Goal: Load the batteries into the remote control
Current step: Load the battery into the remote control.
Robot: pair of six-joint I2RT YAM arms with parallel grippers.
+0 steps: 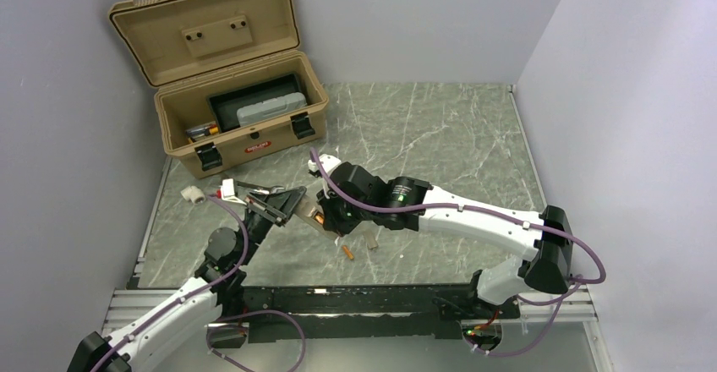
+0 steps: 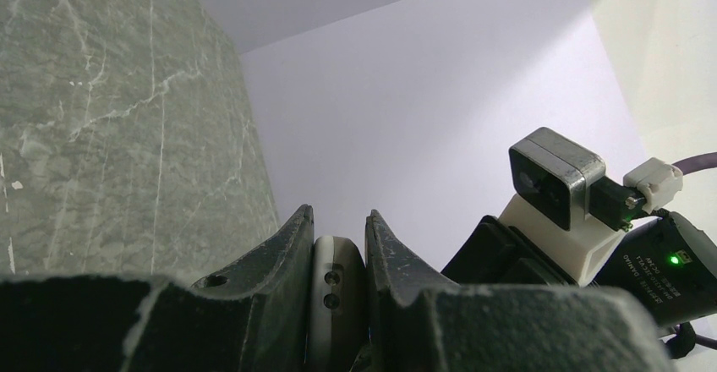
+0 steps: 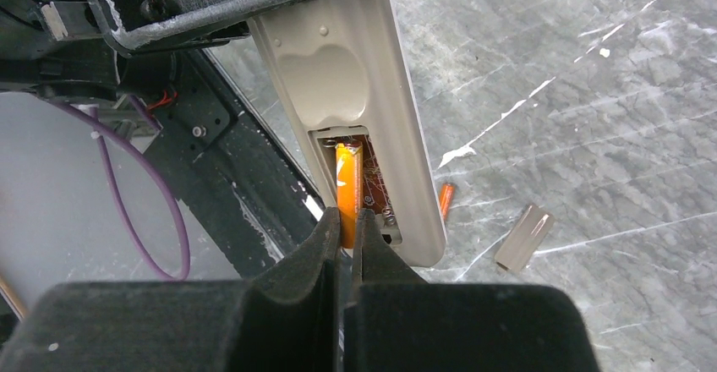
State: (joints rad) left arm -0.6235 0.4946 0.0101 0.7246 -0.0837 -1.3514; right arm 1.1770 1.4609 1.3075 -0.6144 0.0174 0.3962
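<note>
Right wrist view, bottom centre: the right gripper has its fingers drawn nearly together, pinching the lower end of an orange battery. The battery's upper part lies inside the open recess in the greyish back of the remote control, which runs from the top of the frame down to centre.

Left wrist view, bottom centre: the left gripper has its fingers pressed on either side of the remote's rounded white end, clamping it.

Beyond the remote, a loose battery lies on the marble table, just right of the remote's lower end. A flat grey piece lies near it, lower right.

Overhead view, upper left: a tan case stands with its lid open, well apart from both grippers.
</note>
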